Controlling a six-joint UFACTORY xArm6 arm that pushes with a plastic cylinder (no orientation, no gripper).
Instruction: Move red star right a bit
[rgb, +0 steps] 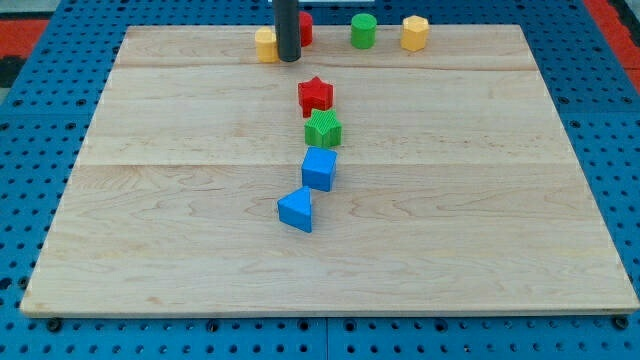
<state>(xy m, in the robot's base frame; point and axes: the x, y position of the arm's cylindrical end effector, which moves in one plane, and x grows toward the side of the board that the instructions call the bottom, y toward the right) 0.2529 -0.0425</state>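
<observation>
The red star lies on the wooden board above the middle, touching the green star just below it. My tip is the lower end of the dark rod near the view's top. It stands up and left of the red star, a short gap away. The tip sits between a yellow block on its left and a red block partly hidden behind the rod.
A blue cube and a blue triangle continue the column below the green star. A green cylinder and a yellow hexagonal block stand along the top edge.
</observation>
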